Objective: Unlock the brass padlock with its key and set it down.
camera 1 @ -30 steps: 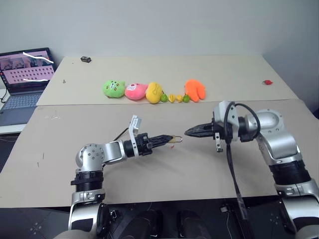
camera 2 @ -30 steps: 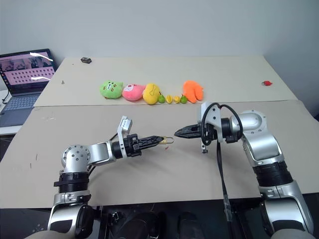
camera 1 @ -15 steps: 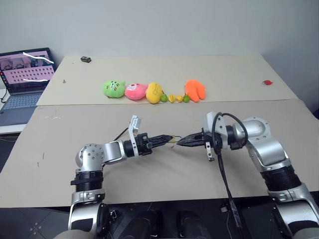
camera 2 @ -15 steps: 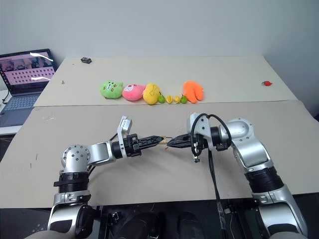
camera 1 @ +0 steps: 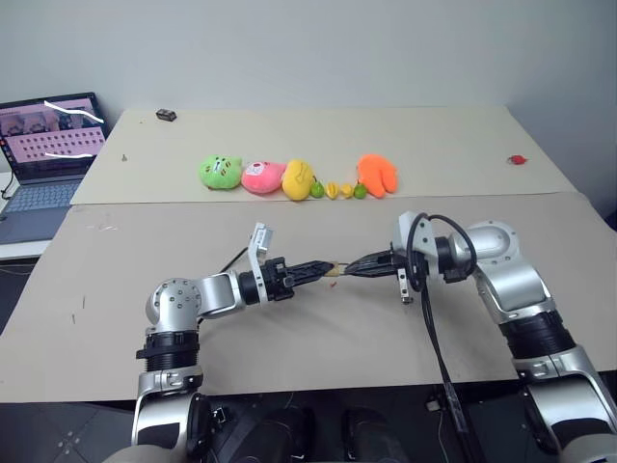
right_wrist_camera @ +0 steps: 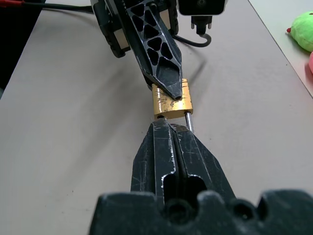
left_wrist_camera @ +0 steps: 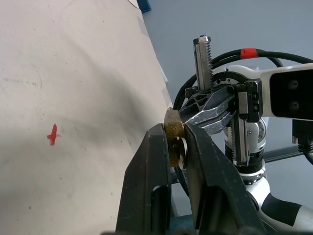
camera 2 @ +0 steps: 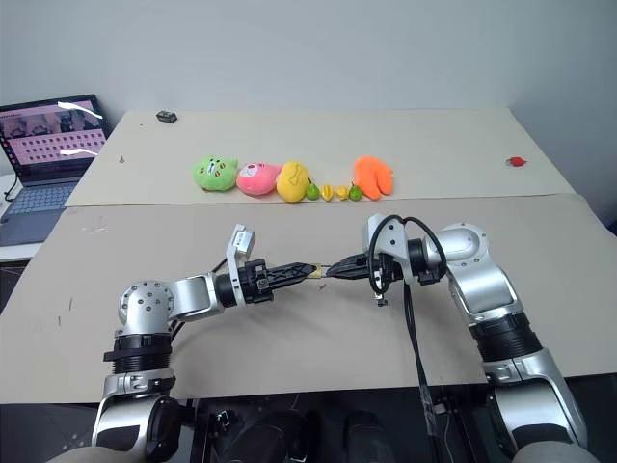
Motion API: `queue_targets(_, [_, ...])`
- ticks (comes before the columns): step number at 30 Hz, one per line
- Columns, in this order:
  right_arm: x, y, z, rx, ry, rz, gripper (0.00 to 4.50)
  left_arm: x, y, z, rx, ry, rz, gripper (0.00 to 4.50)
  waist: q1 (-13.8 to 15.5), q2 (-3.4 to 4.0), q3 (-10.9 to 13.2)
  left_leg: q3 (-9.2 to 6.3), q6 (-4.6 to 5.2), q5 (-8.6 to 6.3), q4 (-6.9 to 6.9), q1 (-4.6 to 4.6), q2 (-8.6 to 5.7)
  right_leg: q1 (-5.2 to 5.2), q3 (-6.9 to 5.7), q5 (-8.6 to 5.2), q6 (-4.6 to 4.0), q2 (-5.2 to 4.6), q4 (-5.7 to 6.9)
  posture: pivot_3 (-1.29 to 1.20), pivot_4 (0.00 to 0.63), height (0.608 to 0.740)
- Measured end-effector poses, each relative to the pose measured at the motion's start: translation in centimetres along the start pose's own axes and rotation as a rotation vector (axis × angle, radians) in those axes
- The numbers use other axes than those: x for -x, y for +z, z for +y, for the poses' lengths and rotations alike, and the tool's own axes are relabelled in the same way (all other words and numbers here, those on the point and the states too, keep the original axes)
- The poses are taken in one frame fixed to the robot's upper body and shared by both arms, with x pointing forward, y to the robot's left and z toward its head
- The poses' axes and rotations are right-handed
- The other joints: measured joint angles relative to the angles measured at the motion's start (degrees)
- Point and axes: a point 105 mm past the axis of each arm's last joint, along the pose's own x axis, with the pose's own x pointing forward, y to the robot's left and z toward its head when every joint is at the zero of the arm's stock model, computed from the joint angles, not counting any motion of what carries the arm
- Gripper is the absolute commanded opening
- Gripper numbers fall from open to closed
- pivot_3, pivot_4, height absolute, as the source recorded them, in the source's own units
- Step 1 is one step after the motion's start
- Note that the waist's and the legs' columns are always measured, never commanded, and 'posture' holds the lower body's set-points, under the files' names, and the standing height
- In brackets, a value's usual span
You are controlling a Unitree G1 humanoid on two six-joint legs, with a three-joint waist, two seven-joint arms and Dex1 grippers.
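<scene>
Two grippers meeting tip to tip above the near table (camera 1: pixel 318 338), in mid-air. Left gripper (camera 1: pixel 323 269) pointing right, fingers (left_wrist_camera: pixel 156 161) pinching the padlock (right_wrist_camera: pixel 171 100) by its flat brass sides. Padlock held off the table, between the two sets of fingertips, shackle (right_wrist_camera: pixel 189 121) a thin silver rod along one edge toward the right gripper. Right gripper (camera 1: pixel 353 269) pointing left and slightly down, fingers pressed together, tips right at the padlock's end face. Key too small to make out; whether anything sits between the right fingertips cannot be told.

A small red mark (left_wrist_camera: pixel 53 134) on the table surface beneath the left gripper. On the far table (camera 1: pixel 434 130), well apart from the grippers, a row of plush toys: green (camera 1: pixel 220 172), pink (camera 1: pixel 261 177), yellow (camera 1: pixel 298 178), orange (camera 1: pixel 377 175), with small toy fruits (camera 1: pixel 338 190) between the yellow and the orange. A small dark object (camera 1: pixel 166 115) near the far edge, a red one (camera 1: pixel 518 159) at right. Laptop (camera 1: pixel 43 159) open at far left.
</scene>
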Motion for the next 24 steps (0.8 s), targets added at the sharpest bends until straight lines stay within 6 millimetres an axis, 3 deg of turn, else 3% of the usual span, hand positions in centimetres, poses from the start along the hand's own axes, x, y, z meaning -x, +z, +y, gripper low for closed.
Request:
queue_targets(5, [-0.9, -1.5, 0.9, 0.001, 0.028, 0.032, 0.09, 0.1, 0.1, 0.0, 0.0, -0.001, -0.002, 0.02, 0.0, 0.0, 0.0, 0.0, -0.01, 0.0, 0.01, 0.01, 0.0, -0.01, 0.0, 0.0, 0.0, 0.0, 0.02, 0.0, 0.15, 0.74])
queue_targets(12, [-1.1, -2.3, 0.0, 0.008, -0.002, 0.047, 0.09, 0.2, 0.2, 0.0, -0.001, 0.005, -0.007, 0.02, -0.04, 0.0, 0.0, 0.0, -0.04, 0.02, 0.01, 0.02, 0.0, -0.01, 0.0, 0.0, 0.0, 0.01, 0.04, 0.0, 0.15, 0.74])
queue_targets(24, [2.1, -0.9, -1.2, -0.014, -0.032, 0.053, 0.09, 0.2, 0.2, 0.1, 0.003, 0.009, -0.007, 0.02, 0.17, 0.0, 0.0, 0.0, -0.02, 0.01, 0.01, 0.01, 0.0, 0.01, 0.0, 0.02, 0.03, 0.01, -0.03, 0.0, 0.15, 0.74])
